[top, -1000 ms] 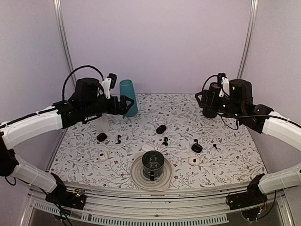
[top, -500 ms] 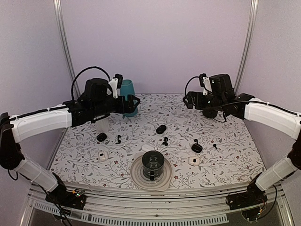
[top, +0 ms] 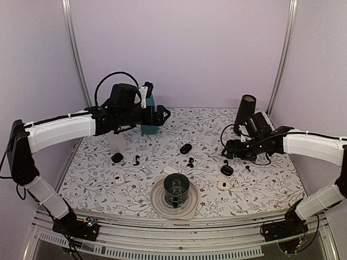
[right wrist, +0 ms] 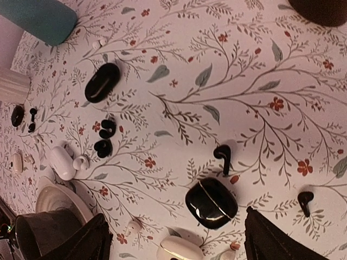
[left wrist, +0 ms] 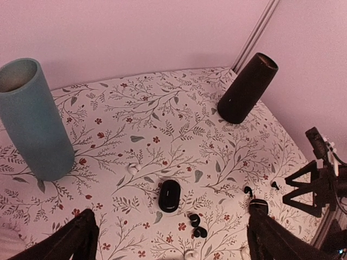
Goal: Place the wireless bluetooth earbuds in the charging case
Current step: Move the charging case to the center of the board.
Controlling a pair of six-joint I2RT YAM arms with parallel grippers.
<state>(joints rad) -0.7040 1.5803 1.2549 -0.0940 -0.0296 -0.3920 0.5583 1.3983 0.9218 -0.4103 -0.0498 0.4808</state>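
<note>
A glossy black charging case (right wrist: 211, 202) lies shut on the floral table, also seen from above (top: 227, 170). One tiny black earbud (right wrist: 222, 156) lies just beyond it and another (right wrist: 305, 199) to its side. My right gripper (right wrist: 174, 216) hangs open above this case (top: 226, 153), touching nothing. A second black case (left wrist: 169, 195) lies mid-table with a pair of black earbuds (left wrist: 197, 225) beside it. My left gripper (left wrist: 172, 214) is open and empty, high over the table near the teal cup (top: 165, 112).
A teal cup (left wrist: 32, 127) stands at the back left and a black cylinder (top: 245, 111) at the back right. A dark cup on a white plate (top: 157, 201) sits at the front. White cases (top: 223, 184) (top: 119, 179) and another black case (top: 117, 157) lie around.
My right arm has swung down and inward from the back right to hang over the black case, uncovering the black cylinder. My left gripper has moved right, past the teal cup.
</note>
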